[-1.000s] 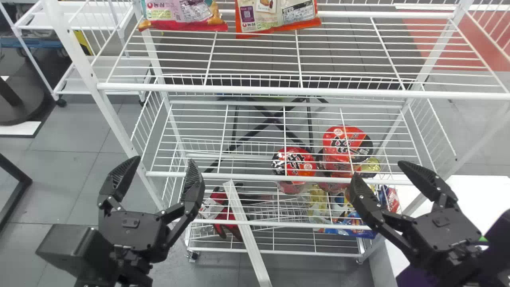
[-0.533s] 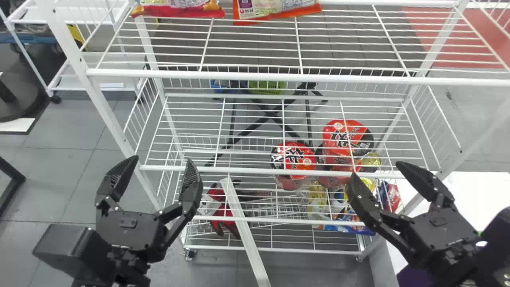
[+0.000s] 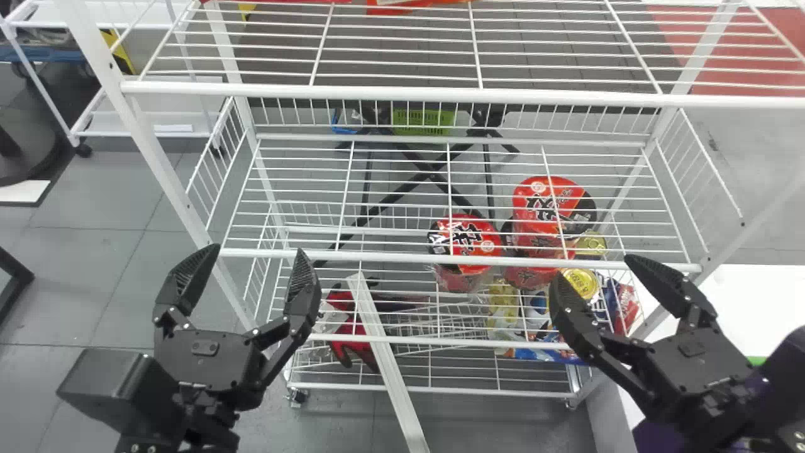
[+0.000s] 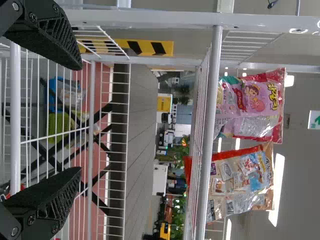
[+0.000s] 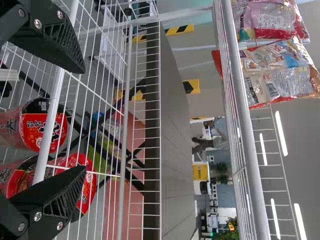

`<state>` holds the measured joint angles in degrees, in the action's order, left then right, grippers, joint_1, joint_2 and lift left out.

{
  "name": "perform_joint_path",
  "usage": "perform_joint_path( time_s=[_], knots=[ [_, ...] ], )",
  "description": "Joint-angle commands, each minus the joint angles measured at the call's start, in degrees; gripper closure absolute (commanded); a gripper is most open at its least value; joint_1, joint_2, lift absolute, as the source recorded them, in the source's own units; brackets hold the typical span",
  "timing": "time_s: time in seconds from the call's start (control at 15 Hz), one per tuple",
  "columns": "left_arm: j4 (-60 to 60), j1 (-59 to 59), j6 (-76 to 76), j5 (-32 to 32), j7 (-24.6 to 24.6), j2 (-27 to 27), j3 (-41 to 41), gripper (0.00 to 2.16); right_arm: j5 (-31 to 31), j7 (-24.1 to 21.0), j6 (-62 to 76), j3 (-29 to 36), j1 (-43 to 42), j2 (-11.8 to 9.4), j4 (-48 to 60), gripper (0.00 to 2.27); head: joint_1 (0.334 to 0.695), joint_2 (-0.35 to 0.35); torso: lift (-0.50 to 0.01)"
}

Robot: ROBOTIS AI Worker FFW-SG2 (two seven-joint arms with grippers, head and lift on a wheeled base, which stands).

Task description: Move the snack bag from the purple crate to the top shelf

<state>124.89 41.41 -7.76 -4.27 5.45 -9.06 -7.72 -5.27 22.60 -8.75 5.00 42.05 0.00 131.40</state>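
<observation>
Two snack bags were up on the top shelf, one pink, one orange, side by side and near each other. Couldn't tell which was the task's bag. My left hand was wide open, holding nothing, in front of the rack and below that shelf. My right hand: same level roughly, also wide open, nothing between the fingers. Red noodle cups showed through the wires of the middle shelf. White bar slanted between my hands.
</observation>
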Motion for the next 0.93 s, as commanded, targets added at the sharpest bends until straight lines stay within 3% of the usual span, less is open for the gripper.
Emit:
perform_joint_path(
  time_s=[0.0,0.87],
  knots=[
    [0.0,-0.11,0.34,0.05,0.0,0.0,-0.02,0.1,0.0,0.08,0.0,0.01,0.14,0.05,0.09,0.14,0.695,-0.003,-0.326],
    [0.53,0.69,0.17,0.05,0.0,-0.08,-0.2,0.1,0.0,0.34,-0.18,0.37,0.93,0.05,0.88,0.14,0.695,-0.007,-0.378]
  ],
)
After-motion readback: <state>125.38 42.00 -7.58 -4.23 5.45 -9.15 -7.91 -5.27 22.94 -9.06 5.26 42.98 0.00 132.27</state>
